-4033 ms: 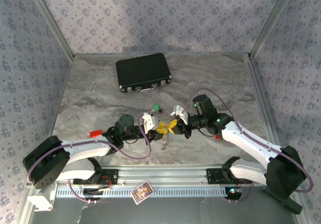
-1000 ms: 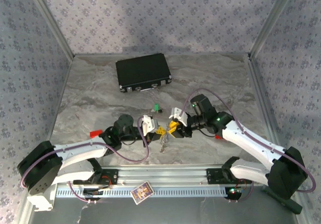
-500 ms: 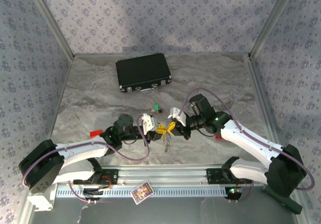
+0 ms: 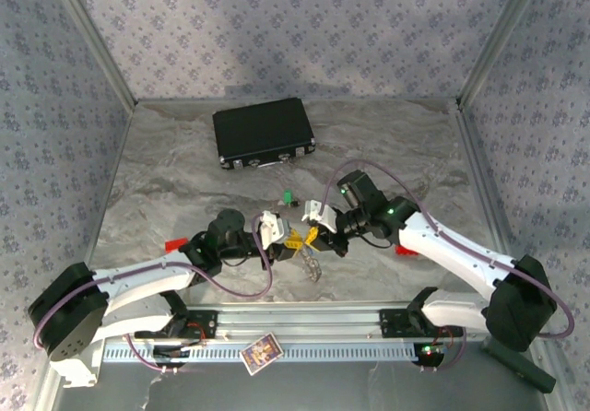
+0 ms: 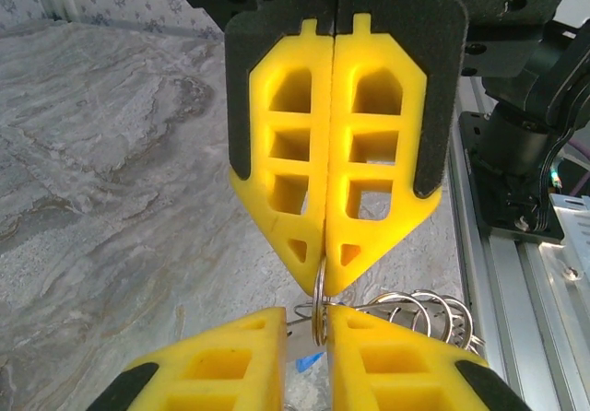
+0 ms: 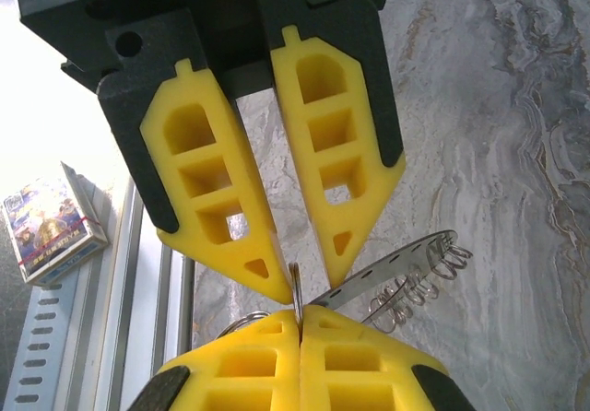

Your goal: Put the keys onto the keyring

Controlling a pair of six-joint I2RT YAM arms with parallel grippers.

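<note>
Over the table's near middle, my two grippers meet tip to tip. My right gripper (image 4: 312, 236) (image 6: 300, 311) is shut on a thin ring of the silvery keyring (image 4: 311, 262), seen edge-on (image 6: 297, 287). My left gripper (image 4: 293, 240) (image 5: 307, 317) stands slightly open around that same ring (image 5: 319, 305), its fingers (image 6: 241, 245) a little apart. The keyring's flat holed strip (image 6: 398, 265) and small loops (image 5: 426, 308) hang below. A bit of blue (image 5: 312, 362), seemingly the blue key, shows under the ring. The green key (image 4: 289, 197) lies on the table behind the grippers.
A shut black case (image 4: 264, 133) lies at the back. Red blocks sit at the left (image 4: 175, 243) and right (image 4: 404, 250). A small card box (image 4: 260, 352) (image 6: 51, 222) rests by the metal rail (image 4: 304, 319) at the near edge.
My right gripper is shut on the ring and has turned a little. My left gripper, a little wider open before, is closing. The keyring now hangs more to the right.
</note>
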